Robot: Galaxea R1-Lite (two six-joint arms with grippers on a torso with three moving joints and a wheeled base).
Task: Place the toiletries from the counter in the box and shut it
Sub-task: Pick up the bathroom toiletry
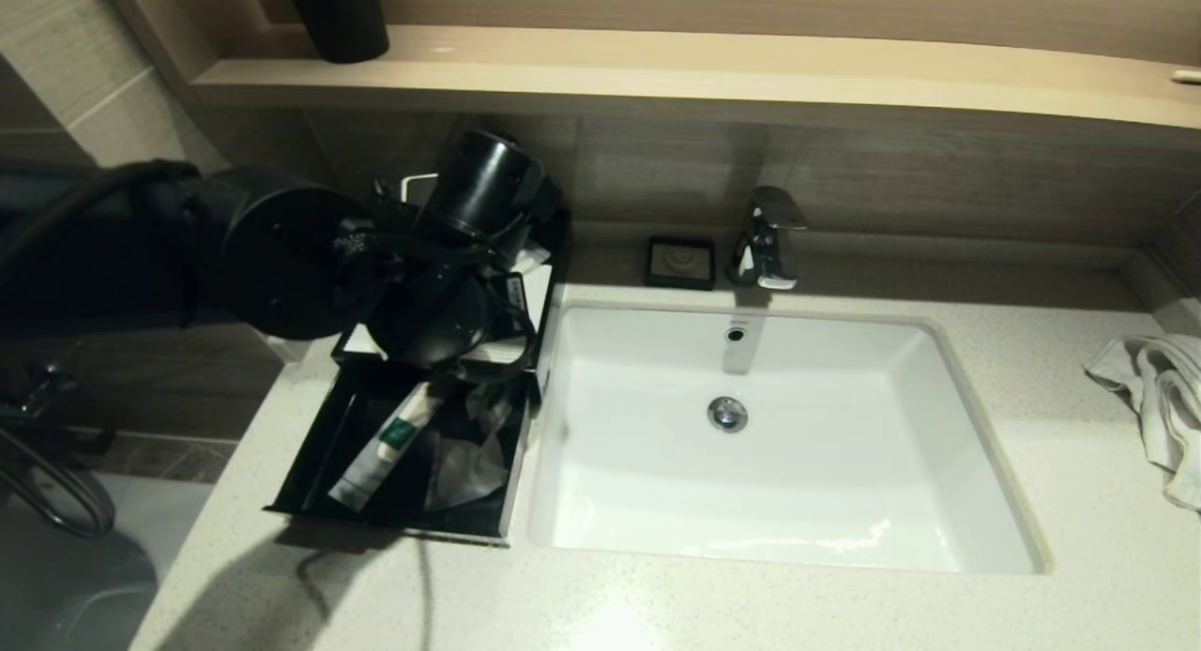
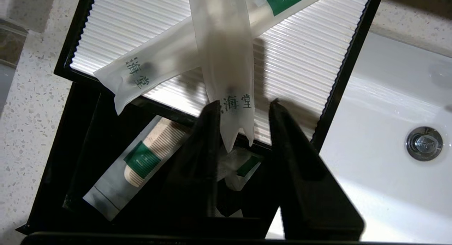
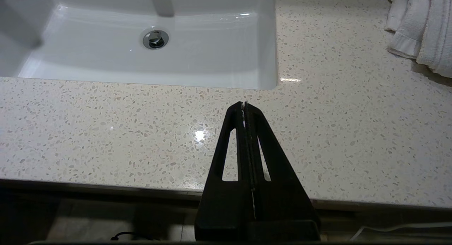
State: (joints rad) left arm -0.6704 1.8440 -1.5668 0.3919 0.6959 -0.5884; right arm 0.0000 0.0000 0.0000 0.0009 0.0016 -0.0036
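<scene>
Left pincer (image 2: 243,107) astride sachet (image 2: 226,61) tip

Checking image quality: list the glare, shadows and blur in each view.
Head view: left arm's shadow darkens the box; glare on the counter.
Left wrist view: the ribbed lid is overexposed; nearest packet is blurred.
Right wrist view: small glare spot on the counter.

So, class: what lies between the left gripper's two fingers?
In the left wrist view, the end of a frosted sachet hangs between the left gripper's open fingers, above the box.
</scene>
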